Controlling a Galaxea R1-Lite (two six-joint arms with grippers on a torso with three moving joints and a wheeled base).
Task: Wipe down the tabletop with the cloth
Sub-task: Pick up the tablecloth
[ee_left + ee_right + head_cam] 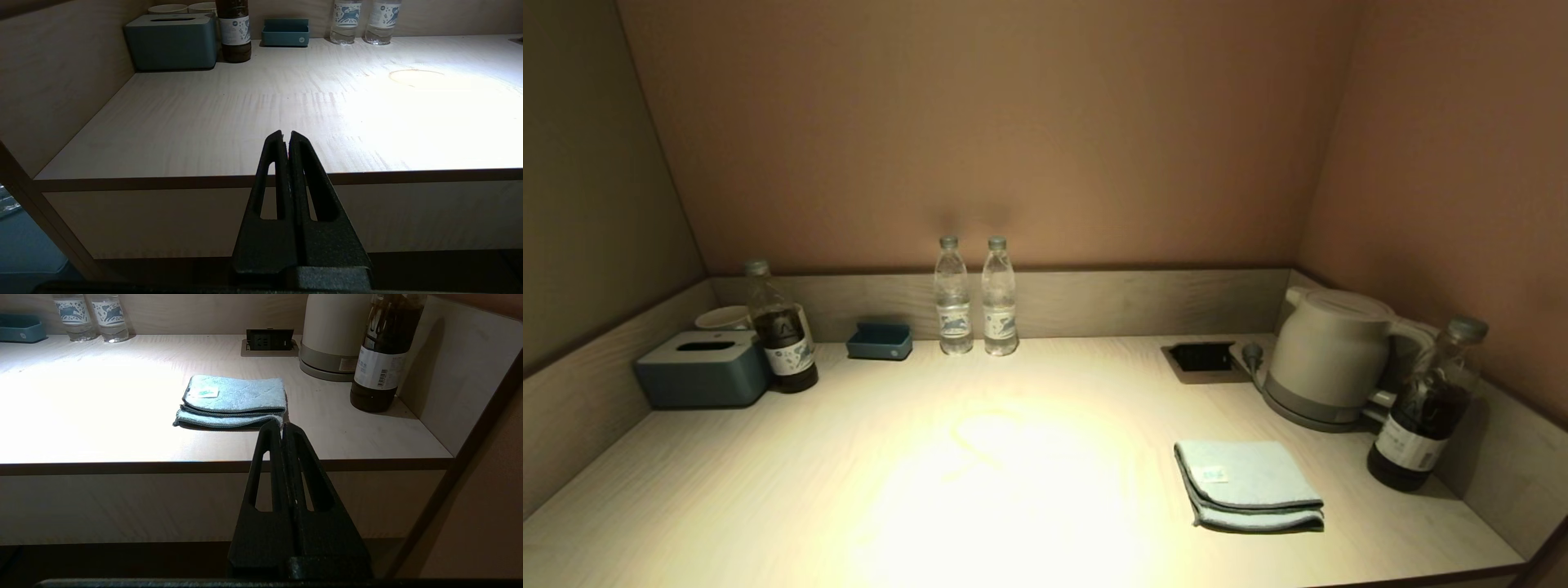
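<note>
The pale blue-green cloth [1245, 482] lies folded on the right front part of the pale wood-grain tabletop [980, 457], its white tag up. It also shows in the right wrist view [235, 401]. My right gripper [283, 425] is shut and empty, held below and in front of the table's front edge, short of the cloth. My left gripper [286, 134] is shut and empty, held in front of the table's front edge on the left side. Neither gripper shows in the head view.
A white kettle [1327, 355] and a dark bottle [1425, 408] stand at the right by the black socket recess [1201, 357]. Two water bottles [974, 296] stand at the back. A blue tissue box [703, 369], a dark bottle [780, 331], cups and a small blue tray [880, 340] stand at the left.
</note>
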